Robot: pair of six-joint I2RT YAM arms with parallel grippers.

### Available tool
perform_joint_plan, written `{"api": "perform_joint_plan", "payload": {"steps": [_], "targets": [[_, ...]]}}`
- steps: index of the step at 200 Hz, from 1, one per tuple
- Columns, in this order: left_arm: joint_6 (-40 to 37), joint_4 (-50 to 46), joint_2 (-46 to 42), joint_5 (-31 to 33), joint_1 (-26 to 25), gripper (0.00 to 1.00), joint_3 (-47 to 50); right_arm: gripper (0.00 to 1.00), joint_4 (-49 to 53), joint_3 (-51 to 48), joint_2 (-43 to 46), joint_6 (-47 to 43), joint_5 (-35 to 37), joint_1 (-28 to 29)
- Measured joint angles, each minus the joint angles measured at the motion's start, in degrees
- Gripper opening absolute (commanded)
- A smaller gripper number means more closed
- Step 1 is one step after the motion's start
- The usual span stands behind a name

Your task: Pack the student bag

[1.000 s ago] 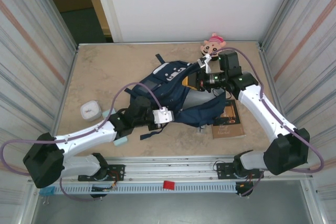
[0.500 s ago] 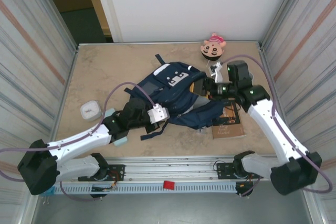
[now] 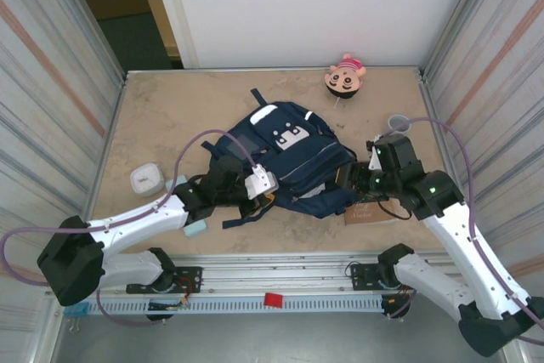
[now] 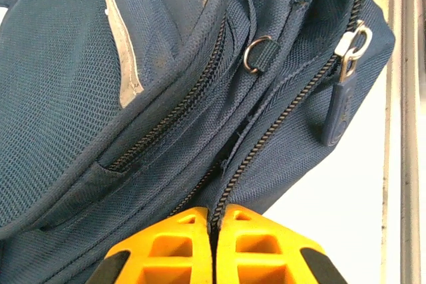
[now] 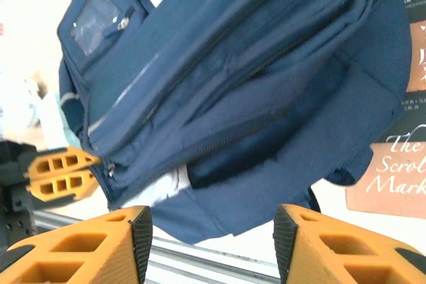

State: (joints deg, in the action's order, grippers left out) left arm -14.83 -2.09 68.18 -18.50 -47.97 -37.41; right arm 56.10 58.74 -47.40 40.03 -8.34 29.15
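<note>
The student bag (image 3: 293,155), a navy backpack with white patches, lies mid-table with its pockets facing up. My left gripper (image 3: 269,196) is at the bag's near-left edge. Seen from the left wrist, this gripper (image 4: 214,223) is shut on the bag's (image 4: 153,78) zipper seam, and a zipper pull (image 4: 341,108) hangs to the right. My right gripper (image 3: 347,179) hovers at the bag's near-right side. In the right wrist view the right gripper (image 5: 213,244) is open with nothing between its fingers, and the bag (image 5: 239,78) lies just beyond it.
A brown book (image 3: 371,207) lies partly under the bag's right edge, also seen as the book (image 5: 399,171). A doll head (image 3: 344,76) sits at the back, a small grey cup (image 3: 398,123) at the right, and a white case (image 3: 146,179) at the left. Metal walls enclose both sides.
My right gripper opened, let go of the bag's top and drew back toward the near right. The bag's raised top sank, leaving the opening slightly open. The left gripper stayed shut.
</note>
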Motion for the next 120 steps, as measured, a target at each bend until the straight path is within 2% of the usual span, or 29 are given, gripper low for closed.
{"api": "perform_joint_plan", "payload": {"steps": [13,32,44,57,84,109,120], "targets": [[1.3,-0.1,0.0,-0.7,0.0,0.0,-0.2,0.49,-0.2,0.2,0.7,1.2,1.5,5.1],[2.8,-0.3,0.0,-1.6,0.0,0.0,-0.5,0.48,-0.7,0.7,-0.5,4.3,5.3,15.8],[3.7,-0.6,0.1,-2.2,0.0,0.0,-0.8,0.46,-1.2,1.3,-3.2,6.2,8.0,22.6],[4.5,-1.0,0.4,-2.9,0.0,0.0,-1.5,0.44,-2.3,1.9,-7.6,8.0,10.3,27.2],[6.0,-1.3,1.4,-4.1,0.3,0.0,-3.1,0.42,-7.1,2.2,-16.2,10.3,12.3,29.7],[7.0,-1.6,1.4,-4.5,0.7,0.0,-3.6,0.43,-10.3,2.1,-19.4,11.5,14.2,29.7],[7.4,-1.9,1.4,-4.5,0.8,0.0,-3.6,0.4,-11.3,2.1,-20.1,11.9,14.8,29.6]]}}
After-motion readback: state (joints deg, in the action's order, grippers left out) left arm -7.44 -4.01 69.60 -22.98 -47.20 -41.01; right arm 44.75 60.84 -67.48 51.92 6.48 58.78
